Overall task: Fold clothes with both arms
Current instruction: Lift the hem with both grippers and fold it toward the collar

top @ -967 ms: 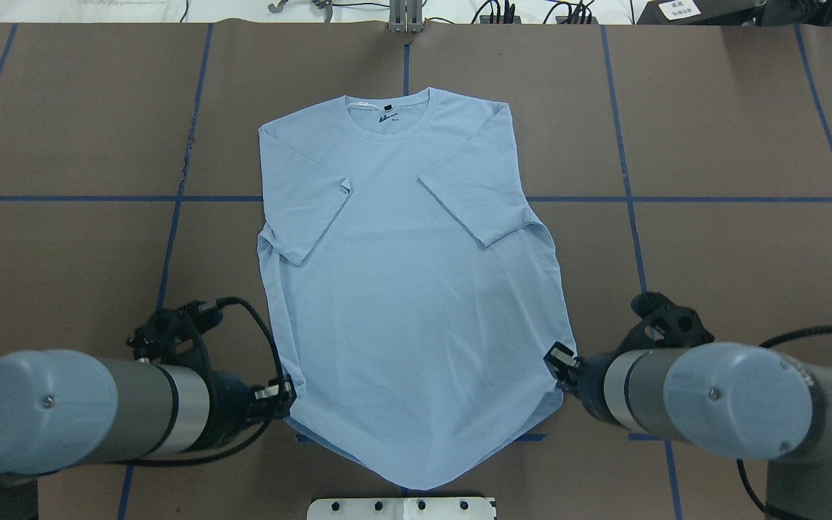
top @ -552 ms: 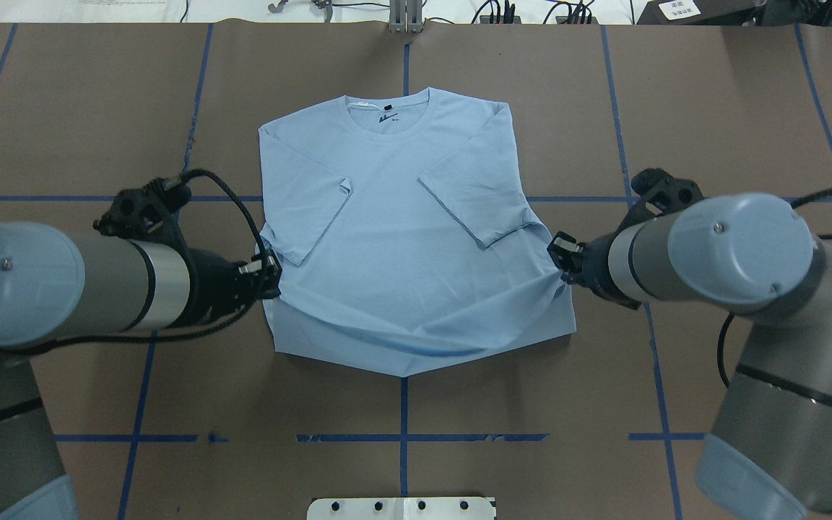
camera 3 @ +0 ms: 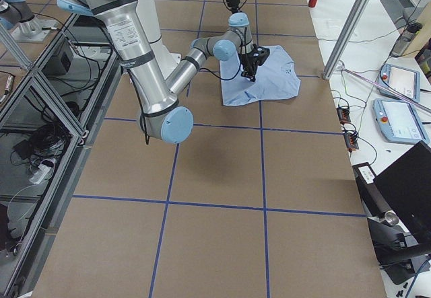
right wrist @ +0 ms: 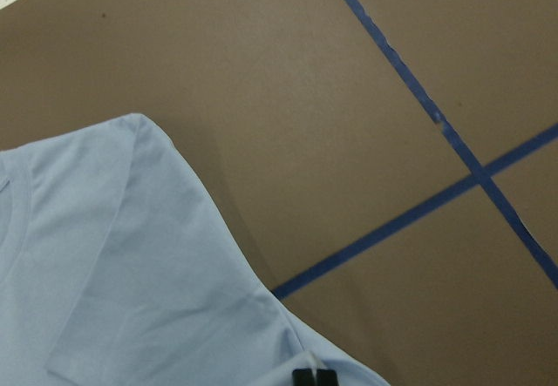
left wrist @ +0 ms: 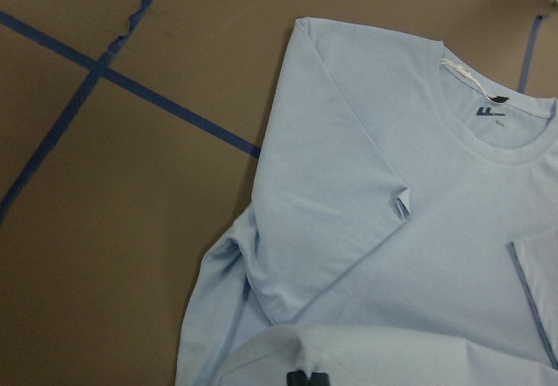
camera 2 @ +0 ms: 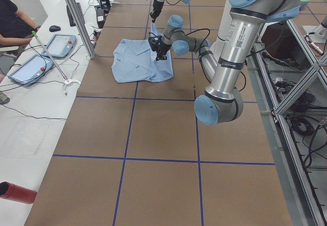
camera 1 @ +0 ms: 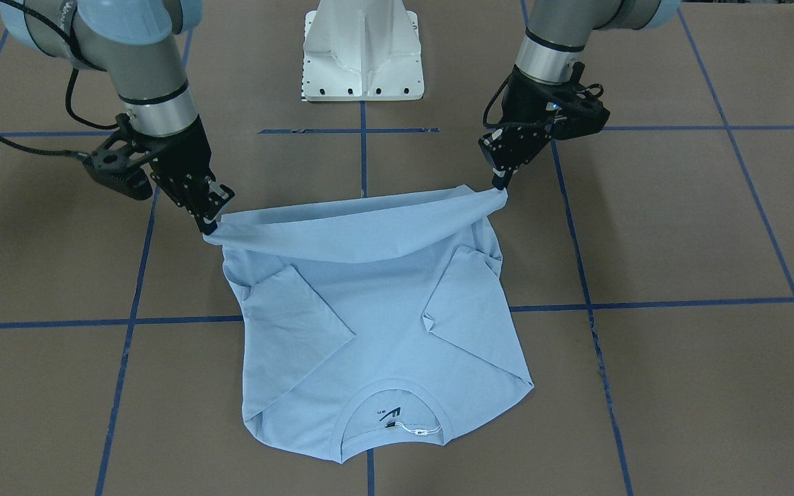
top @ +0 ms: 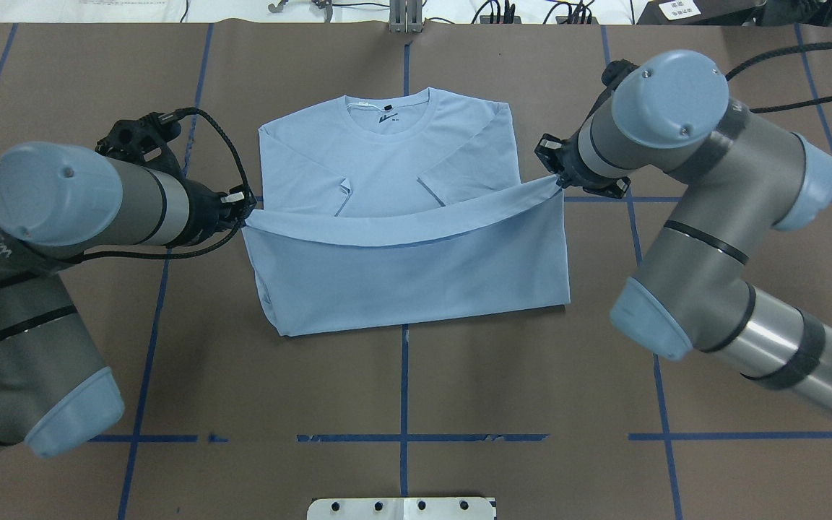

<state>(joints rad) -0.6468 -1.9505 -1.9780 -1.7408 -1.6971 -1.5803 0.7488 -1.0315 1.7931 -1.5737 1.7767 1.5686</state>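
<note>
Now, at the bottom centre of the overhead view you have the white base plate [top: 401, 508], with the bare brown table [top: 531, 375] and its blue tape lines [top: 403, 404] above it.

Moving up to the middle of that frame, the light blue T-shirt [top: 416, 282] lies with its lower half doubled over. The fold runs across just below centre. The hem [top: 401, 235] sags in a shallow curve between the two grippers, raised off the table.

At the hem's left end in that frame, the left gripper [top: 246, 207] has its fingers pinched together on the corner of the cloth. At the right end, slightly higher in the frame, the right gripper [top: 555, 180] is clamped on the other corner in the same way. Each wrist view shows you two black fingertips [left wrist: 297, 379] pressed side by side at the bottom edge, with blue cloth around them.

The left arm [top: 62, 209] comes in from the left edge and the right arm [top: 676, 108] from the right edge. Both wrists point in toward the shirt.

Above the raised hem, the two short sleeves [top: 300, 170] lie folded inward across the chest, their lower ends hidden behind the hem. Farther up, near the top centre, the round collar [top: 416, 126] lies flat, with a white neck tag [top: 364, 107] and a small dark logo [top: 387, 119] inside it.
</note>
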